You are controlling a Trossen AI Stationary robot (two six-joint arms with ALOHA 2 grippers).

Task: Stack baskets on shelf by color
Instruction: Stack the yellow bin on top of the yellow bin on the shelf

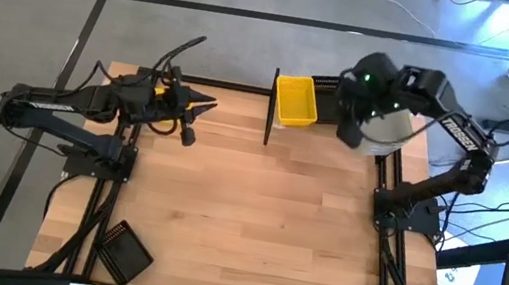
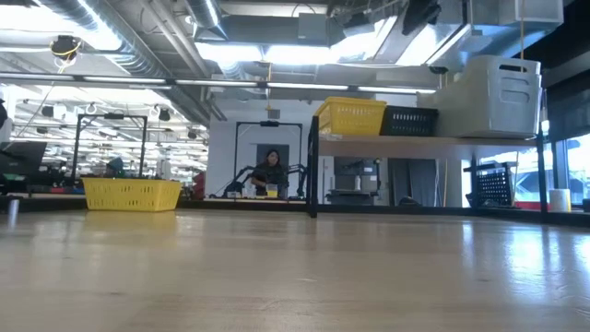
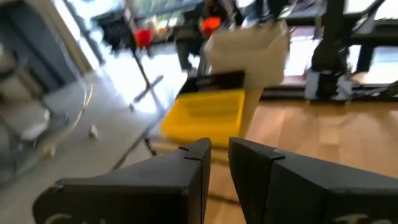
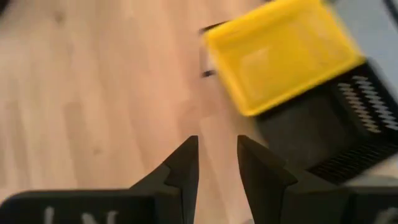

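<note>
On the shelf [image 2: 442, 141] at the table's far edge stand a yellow basket [image 1: 296, 100], a black slatted basket [image 2: 408, 120] and a whitish basket [image 2: 498, 97], side by side on their bottoms. My right gripper [image 1: 348, 132] hangs open above the shelf, tilted down past the yellow basket [image 4: 280, 53] and the black basket [image 4: 323, 130], with nothing between its fingers. My left gripper [image 1: 207, 106] is open at the far left, raised and pointing level toward the shelf. Another yellow basket [image 2: 132, 194] rests on the table under the left arm.
A black slatted basket [image 1: 122, 249] lies at the table's near left corner. The shelf's black end post [image 1: 270, 115] stands between the two arms. The wooden tabletop [image 1: 264, 215] stretches bare through the middle. A person [image 2: 270, 173] shows far off in the room.
</note>
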